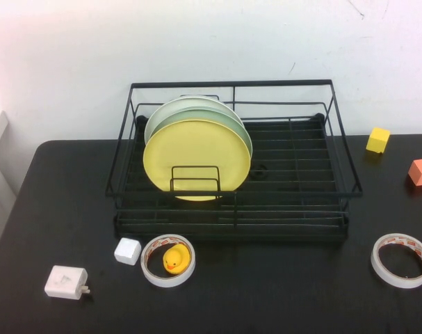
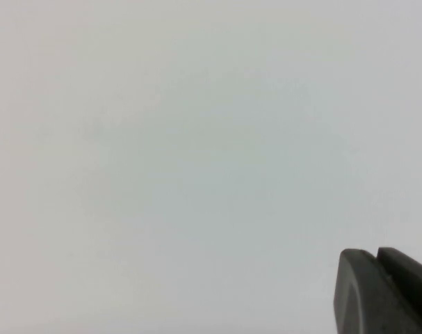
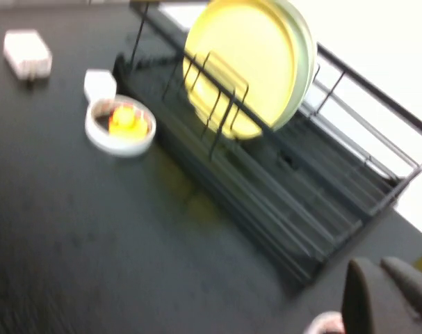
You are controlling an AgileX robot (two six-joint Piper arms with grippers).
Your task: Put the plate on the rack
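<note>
The yellow plate stands upright in the left part of the black wire rack, behind a small upright loop. A pale mint-green plate and a cream-white plate stand right behind it. The right wrist view also shows the yellow plate in the rack. Neither arm shows in the high view. My right gripper is shut and empty, above the table in front of the rack's right end. My left gripper is shut and empty and faces a blank pale wall.
In front of the rack lie a tape roll with a rubber duck inside it, a white cube and a white charger. Another tape roll, a yellow block and an orange block lie to the right.
</note>
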